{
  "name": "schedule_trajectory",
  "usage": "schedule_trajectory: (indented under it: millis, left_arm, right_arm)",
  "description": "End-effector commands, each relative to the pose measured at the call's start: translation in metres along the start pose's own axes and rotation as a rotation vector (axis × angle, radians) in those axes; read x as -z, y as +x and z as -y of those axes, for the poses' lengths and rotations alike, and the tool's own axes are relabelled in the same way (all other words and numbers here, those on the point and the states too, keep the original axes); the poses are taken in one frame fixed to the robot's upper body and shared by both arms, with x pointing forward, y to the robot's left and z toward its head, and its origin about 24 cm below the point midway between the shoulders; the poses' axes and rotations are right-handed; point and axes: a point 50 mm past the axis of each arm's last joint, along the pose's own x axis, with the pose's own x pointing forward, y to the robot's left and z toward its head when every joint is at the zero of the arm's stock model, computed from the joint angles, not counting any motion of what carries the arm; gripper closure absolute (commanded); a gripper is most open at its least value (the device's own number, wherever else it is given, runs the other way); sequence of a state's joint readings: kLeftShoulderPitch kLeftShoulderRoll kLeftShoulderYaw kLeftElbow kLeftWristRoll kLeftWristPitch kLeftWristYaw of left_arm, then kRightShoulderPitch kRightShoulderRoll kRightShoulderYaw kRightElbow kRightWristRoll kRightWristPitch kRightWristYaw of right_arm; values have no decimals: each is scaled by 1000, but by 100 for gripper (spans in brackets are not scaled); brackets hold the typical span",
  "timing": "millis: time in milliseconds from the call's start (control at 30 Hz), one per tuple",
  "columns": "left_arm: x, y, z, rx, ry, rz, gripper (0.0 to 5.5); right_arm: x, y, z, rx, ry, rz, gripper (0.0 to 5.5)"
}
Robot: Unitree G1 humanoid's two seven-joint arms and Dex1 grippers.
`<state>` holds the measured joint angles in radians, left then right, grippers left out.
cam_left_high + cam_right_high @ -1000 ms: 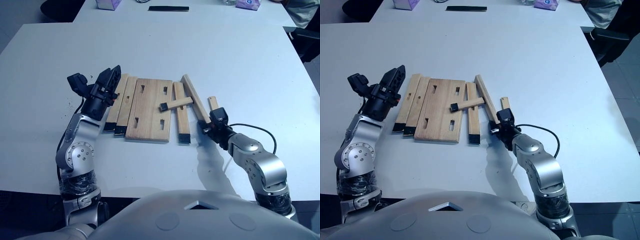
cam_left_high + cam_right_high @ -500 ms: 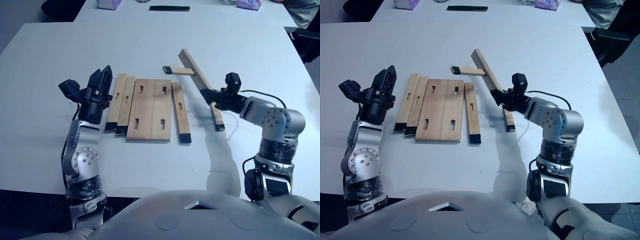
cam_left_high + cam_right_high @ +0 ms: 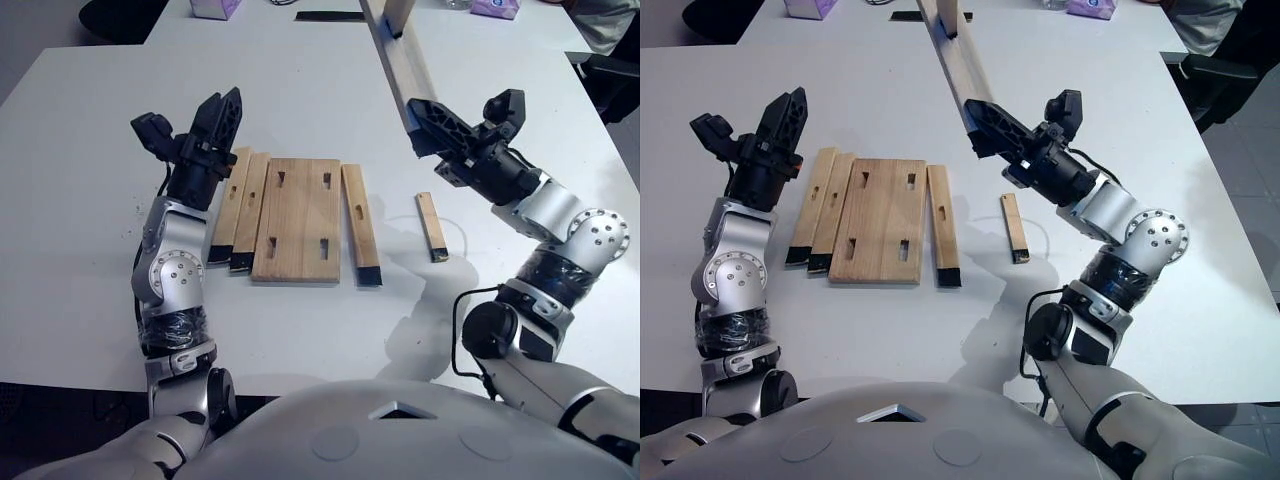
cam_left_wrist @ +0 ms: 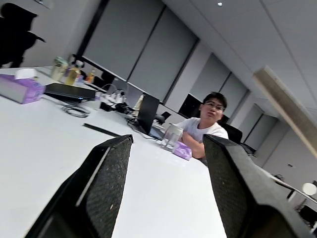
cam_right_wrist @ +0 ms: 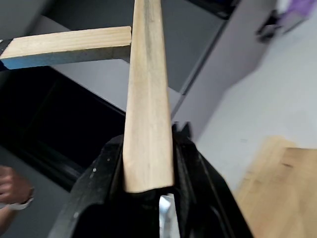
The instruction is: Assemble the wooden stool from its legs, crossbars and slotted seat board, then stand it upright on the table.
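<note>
We judge the step in hand to be bringing the joined leg and crossbar to their next joint. Over the table [image 3: 300, 110] we should swing it slowly, because the long piece is held by one end and any twist at the wrist is magnified at its far tip. The slotted seat board [image 3: 298, 218] lies flat and serves as our reference. We would lower the piece toward the board with the leg square to it, so no tenon binds or skids across the wood.

The leg [image 3: 395, 65] hangs in the air beyond the seat board's far right corner, slanting up and away from the board. Two loose legs [image 3: 240, 205] lie side by side against the board's left edge. One more loose leg [image 3: 360, 225] lies just beside its right edge. The crossbar [image 5: 64, 44] sticks out square from the held leg near its far end. A short crossbar [image 3: 432, 227] lies alone, farther right of the board.

The right gripper [image 3: 428, 128] is clamped on the raised leg's near end, so leg and crossbar reach up and out from it. The left gripper [image 3: 218, 110] is raised just beyond the board's far left corner, jaws apart and empty, its fingers [image 4: 106, 183] well clear of every piece.
</note>
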<state>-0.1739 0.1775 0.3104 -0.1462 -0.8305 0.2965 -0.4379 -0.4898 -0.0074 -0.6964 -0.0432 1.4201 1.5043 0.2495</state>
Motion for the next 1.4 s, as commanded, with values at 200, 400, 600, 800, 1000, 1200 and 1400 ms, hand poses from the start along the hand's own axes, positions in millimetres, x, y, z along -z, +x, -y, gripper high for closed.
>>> schedule_trajectory:
  millis: [200, 400, 600, 800, 1000, 1200, 1400]
  left_arm:
    - [-56, 35, 56, 543, -280, 70, 241]
    - [-90, 56, 99, 775, -498, 27, 193]
    - [-110, 69, 122, 911, -540, -173, 193]
    - [-118, 76, 111, 985, -553, -223, 193]
    - [-114, 70, 110, 1117, -573, -322, 193]
    - [-107, 63, 104, 1154, -502, -369, 193]
    - [-103, 53, 110, 1226, -401, -355, 193]
  right_arm:
    - [34, 30, -55, -338, 82, 71, 445]
    - [55, 65, -92, -390, 180, 201, 445]
    - [67, 62, -92, -439, 109, 45, 445]
    - [52, 44, -76, -612, 52, -257, 445]
    - [34, 23, -66, -653, 132, -483, 445]
    - [2, 30, -71, -703, 128, -452, 445]
    - [0, 0, -58, -567, 339, -630, 445]
